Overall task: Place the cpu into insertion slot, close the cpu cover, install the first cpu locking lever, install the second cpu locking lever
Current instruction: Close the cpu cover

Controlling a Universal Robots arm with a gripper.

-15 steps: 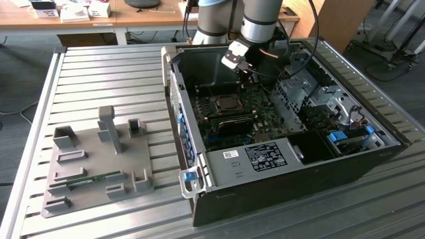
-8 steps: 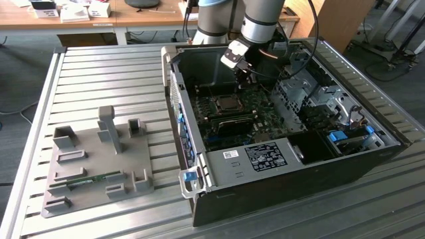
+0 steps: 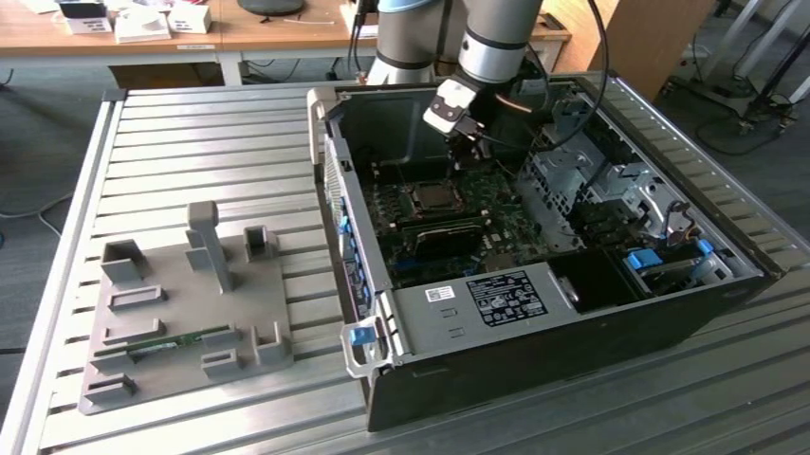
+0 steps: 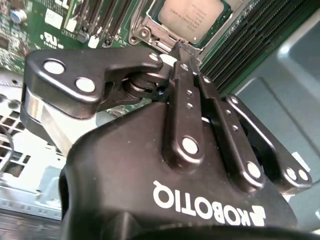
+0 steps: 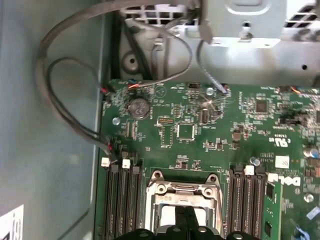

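Directly over the socket, the gripper [image 4: 181, 49] is pinched fully closed and holds nothing.

Its two fingertips meet just above the one cpu [image 4: 192, 15]; whether they touch it I cannot tell. The cpu sits in its slot, and in the first wrist view the one cpu cover [image 5: 184, 187] appears to lie flat around it. Two banks of dark memory slots [image 5: 122, 200] run close along opposite edges of the socket. A third side opens onto the green board [image 5: 200, 130], which carries one coin battery [image 5: 139, 107]. A metal drive cage [image 3: 563, 175] stands near the arm. In the exterior view the open computer case [image 3: 532, 370] rests on the slatted surface [image 3: 190, 142]. One grey fixture plate [image 3: 177, 332] lies well apart from it, toward the exterior view's left.
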